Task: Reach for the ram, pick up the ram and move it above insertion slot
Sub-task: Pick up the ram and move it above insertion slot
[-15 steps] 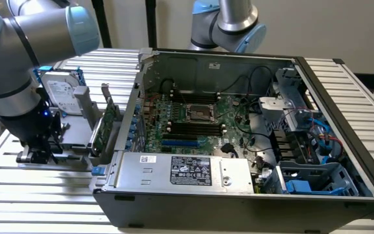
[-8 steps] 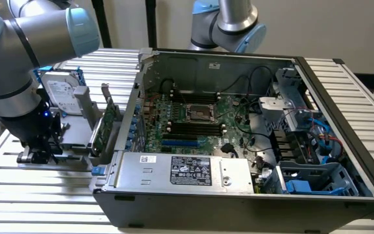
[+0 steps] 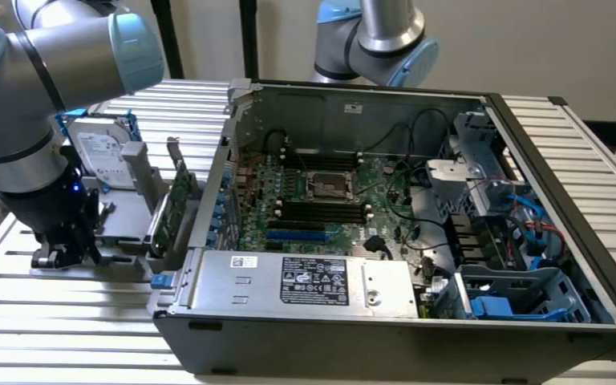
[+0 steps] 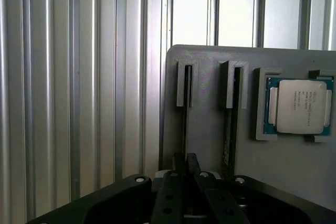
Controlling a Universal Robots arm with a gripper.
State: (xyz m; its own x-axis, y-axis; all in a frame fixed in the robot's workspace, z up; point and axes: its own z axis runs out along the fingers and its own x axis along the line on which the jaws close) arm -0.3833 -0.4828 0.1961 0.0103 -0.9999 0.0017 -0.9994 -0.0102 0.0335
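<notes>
My gripper [image 4: 186, 162] has its jaws drawn narrow, pinching the ram [image 4: 185, 103] edge-on in the gray holder [image 4: 206, 129] at the slot farther from the processor [image 4: 300, 106], on the exterior view's left of the computer case [image 3: 319, 341]. Lifted crooked, the ram could bind in its slot, or the thin board could slip free.

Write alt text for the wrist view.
The gripper hangs over a grey holder, in line with the ram standing edge-on in one of its two slots. A silver processor lies in a recess of the holder, which rests on a ribbed metal table.
</notes>
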